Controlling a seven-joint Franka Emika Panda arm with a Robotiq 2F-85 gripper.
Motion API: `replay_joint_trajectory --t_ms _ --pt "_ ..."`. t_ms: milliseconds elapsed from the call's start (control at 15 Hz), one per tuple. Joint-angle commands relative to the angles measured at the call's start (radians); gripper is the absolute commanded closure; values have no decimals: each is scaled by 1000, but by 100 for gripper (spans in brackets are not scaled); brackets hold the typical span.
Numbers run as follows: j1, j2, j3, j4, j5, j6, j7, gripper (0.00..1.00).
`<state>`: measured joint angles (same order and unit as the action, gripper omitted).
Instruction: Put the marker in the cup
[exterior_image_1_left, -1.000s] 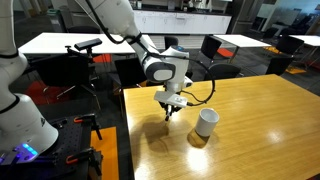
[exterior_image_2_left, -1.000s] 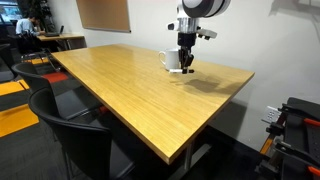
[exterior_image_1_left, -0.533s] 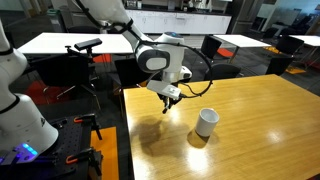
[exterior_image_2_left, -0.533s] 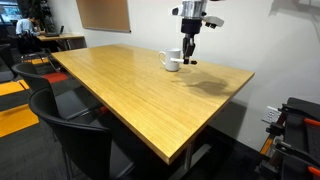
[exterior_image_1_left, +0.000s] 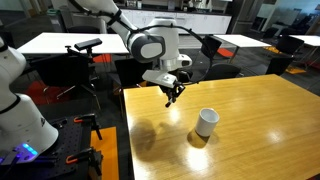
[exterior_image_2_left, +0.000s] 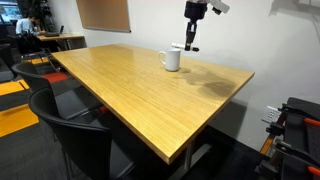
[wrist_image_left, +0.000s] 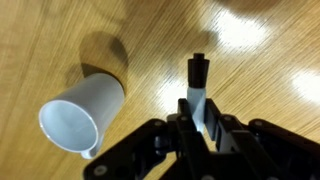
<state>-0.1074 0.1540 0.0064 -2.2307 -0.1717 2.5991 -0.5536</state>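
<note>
The white cup (exterior_image_1_left: 206, 122) stands upright on the wooden table (exterior_image_1_left: 260, 130); it also shows in an exterior view (exterior_image_2_left: 172, 59) and in the wrist view (wrist_image_left: 82, 110), open mouth toward the camera. My gripper (exterior_image_1_left: 170, 97) hangs well above the table, up and to the side of the cup, also seen in an exterior view (exterior_image_2_left: 190, 43). It is shut on the marker (wrist_image_left: 197, 85), a thin pale stick with a dark tip pointing sideways, clamped between the fingers (wrist_image_left: 198, 118). The marker is clear of the cup.
The table's edge lies close to the cup on one side (exterior_image_2_left: 240, 72). Black office chairs (exterior_image_2_left: 60, 125) stand around the table. Other tables and a tripod stand (exterior_image_1_left: 85, 50) are in the background.
The gripper has risen from just above the table surface beside the cup to well above it, carrying the marker. The cup has not moved.
</note>
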Motion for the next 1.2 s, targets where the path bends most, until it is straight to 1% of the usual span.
replay_joint_trajectory --t_ms 0,333,667,867,1133 --pt "33 -62 -48 -39 -146 41 175 95" --pt "44 -70 -89 -12 -377 34 375 95" --pt "48 -56 -110 28 -637 -14 534 95" --pt "46 -50 -105 47 -730 -55 575 95" --pt "51 -46 -95 77 -804 -160 564 95"
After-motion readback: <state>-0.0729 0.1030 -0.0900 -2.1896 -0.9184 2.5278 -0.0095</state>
